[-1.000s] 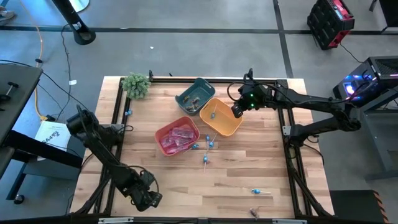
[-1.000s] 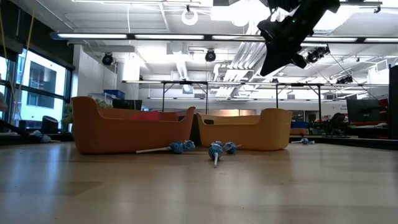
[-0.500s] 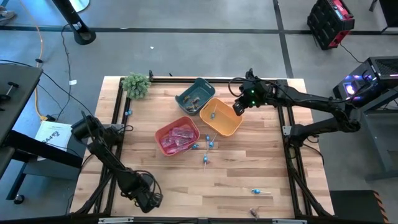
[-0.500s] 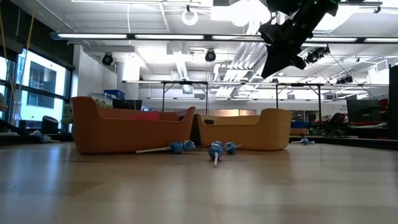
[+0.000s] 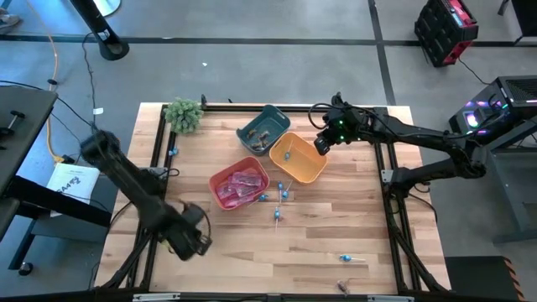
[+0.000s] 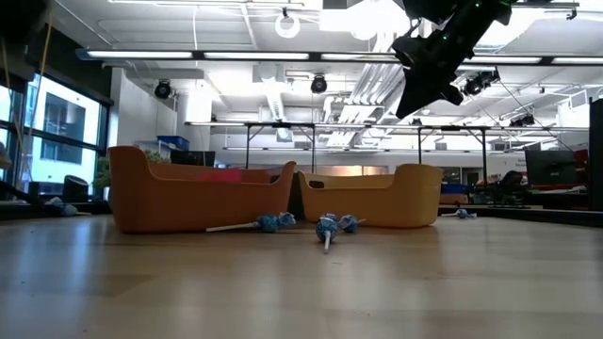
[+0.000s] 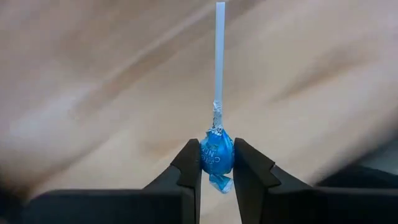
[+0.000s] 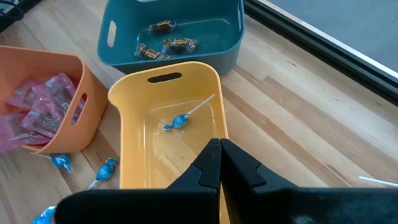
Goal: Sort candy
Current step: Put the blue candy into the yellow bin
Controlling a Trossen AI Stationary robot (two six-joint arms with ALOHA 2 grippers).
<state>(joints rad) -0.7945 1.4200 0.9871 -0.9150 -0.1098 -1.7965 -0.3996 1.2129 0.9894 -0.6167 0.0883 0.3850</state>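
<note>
Floor: grey concrete [image 5: 252, 67], crossed by dark lines.
Worktop: pale wood planks [image 5: 252, 243] in a black frame.
Ceiling: white, with ducts and long strip lights [image 6: 236, 56].
Windows: tall panes [image 6: 57, 132] at one side.
Furniture: black-legged tables [image 6: 283, 141] far behind; a monitor [image 6: 551, 168] at the other side.

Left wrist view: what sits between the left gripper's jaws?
A blue-wrapped lollipop with a thin white stick, clamped between the left gripper's jaws, stick pointing away over bare wood.
</note>
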